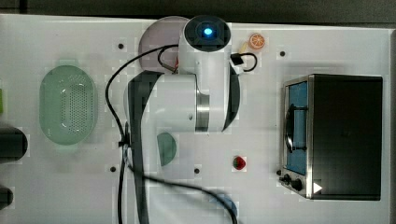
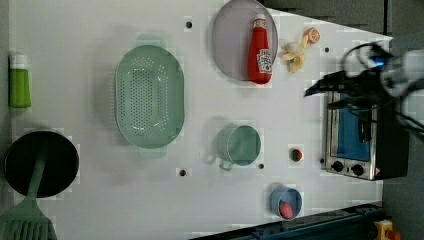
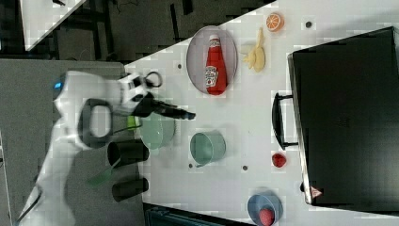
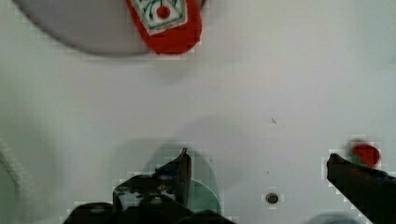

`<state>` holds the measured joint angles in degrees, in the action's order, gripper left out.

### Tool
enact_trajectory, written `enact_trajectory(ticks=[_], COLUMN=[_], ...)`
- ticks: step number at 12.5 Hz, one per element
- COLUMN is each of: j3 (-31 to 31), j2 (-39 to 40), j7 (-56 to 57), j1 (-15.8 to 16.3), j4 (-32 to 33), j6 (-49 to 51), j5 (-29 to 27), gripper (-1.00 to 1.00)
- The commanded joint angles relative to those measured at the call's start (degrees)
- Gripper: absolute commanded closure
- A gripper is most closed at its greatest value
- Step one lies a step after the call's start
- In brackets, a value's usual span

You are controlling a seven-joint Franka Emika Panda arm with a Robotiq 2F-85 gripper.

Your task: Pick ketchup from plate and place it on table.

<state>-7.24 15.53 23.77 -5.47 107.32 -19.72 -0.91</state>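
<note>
One bottle to grab: our gripper (image 4: 257, 163) hangs wide open and empty, so we straddle the ketchup (image 2: 260, 49) lying along the plate's (image 2: 231, 40) edge.

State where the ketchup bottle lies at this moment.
In the left view the ketchup lies flat on the plate, toward the plate's right edge, cap pointing up the picture, left of the banana peel.
</note>
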Motion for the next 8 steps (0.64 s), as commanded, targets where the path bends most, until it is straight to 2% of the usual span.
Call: enact_trajectory(ticks=[1,5,8], j3=[-1.3,-1.3,-1.3], j2=[-0.2,6.7,11.9], j7=[11.2,16.7,16.7], j1=[0.4,1.0,1.2], j4=[0.0,-2.2,-4.3], j6=[-5.1,-10.8,-15.1], j5=[-0.6,-0.3,0.4], gripper=[-1.0,-1.0,-1.0])
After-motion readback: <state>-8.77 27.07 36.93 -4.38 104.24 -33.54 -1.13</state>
